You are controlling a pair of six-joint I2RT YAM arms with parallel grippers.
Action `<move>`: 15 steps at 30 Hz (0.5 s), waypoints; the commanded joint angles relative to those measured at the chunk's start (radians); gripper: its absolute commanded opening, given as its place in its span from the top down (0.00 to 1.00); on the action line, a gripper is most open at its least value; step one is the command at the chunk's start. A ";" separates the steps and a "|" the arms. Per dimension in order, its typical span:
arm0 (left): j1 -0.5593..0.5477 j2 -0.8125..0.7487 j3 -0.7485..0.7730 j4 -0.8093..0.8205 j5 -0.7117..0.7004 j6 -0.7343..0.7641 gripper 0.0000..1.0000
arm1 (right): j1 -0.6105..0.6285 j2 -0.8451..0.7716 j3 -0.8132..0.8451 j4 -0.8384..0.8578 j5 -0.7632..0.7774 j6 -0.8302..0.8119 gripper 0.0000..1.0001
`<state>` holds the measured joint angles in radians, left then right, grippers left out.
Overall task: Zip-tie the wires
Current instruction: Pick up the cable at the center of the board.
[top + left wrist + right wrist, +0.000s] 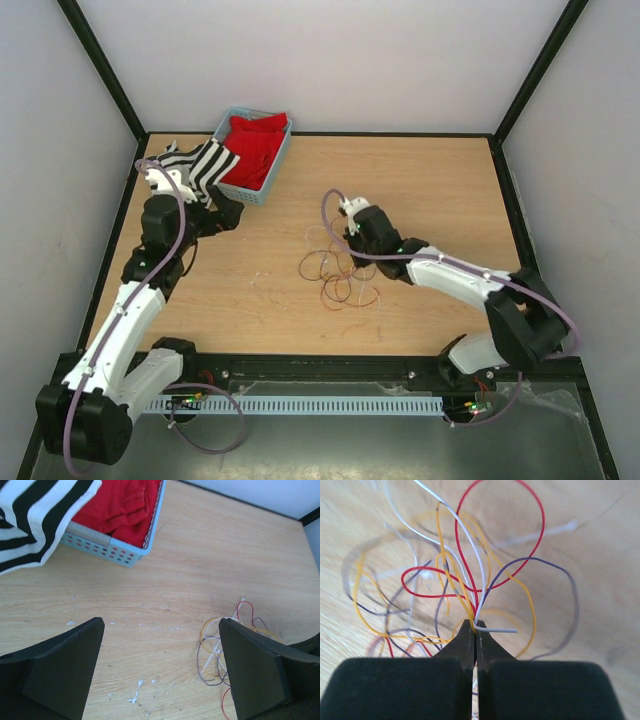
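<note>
Gathering step: right gripper (475,630), clamped on thin red, yellow and purple wires (471,611) well apart from the blue plastic basket (252,193), should next bunch them.

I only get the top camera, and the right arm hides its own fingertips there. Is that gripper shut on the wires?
Observer: Yes, the right wrist view shows the right gripper shut on the wires, several strands pinched at its tips.
Operator: And the left one?
Observer: The left gripper is open, holding nothing, over the table.
Operator: Any tie nearby?
Observer: A pale strip lies just beyond the loops.
</note>
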<state>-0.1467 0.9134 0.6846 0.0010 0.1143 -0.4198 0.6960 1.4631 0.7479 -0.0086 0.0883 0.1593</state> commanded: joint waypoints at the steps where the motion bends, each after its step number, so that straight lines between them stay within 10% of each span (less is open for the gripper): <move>1: 0.001 -0.070 0.063 -0.014 -0.008 -0.018 0.01 | -0.022 -0.136 0.160 -0.083 0.087 -0.087 1.00; 15: -0.001 -0.103 0.069 -0.025 0.021 0.018 0.01 | -0.481 0.086 0.754 -0.108 0.048 -0.135 1.00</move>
<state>-0.1467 0.7998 0.7284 -0.0288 0.1165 -0.4114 0.2996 1.4288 1.3788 -0.1108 0.1223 0.0212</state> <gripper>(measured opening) 0.990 0.025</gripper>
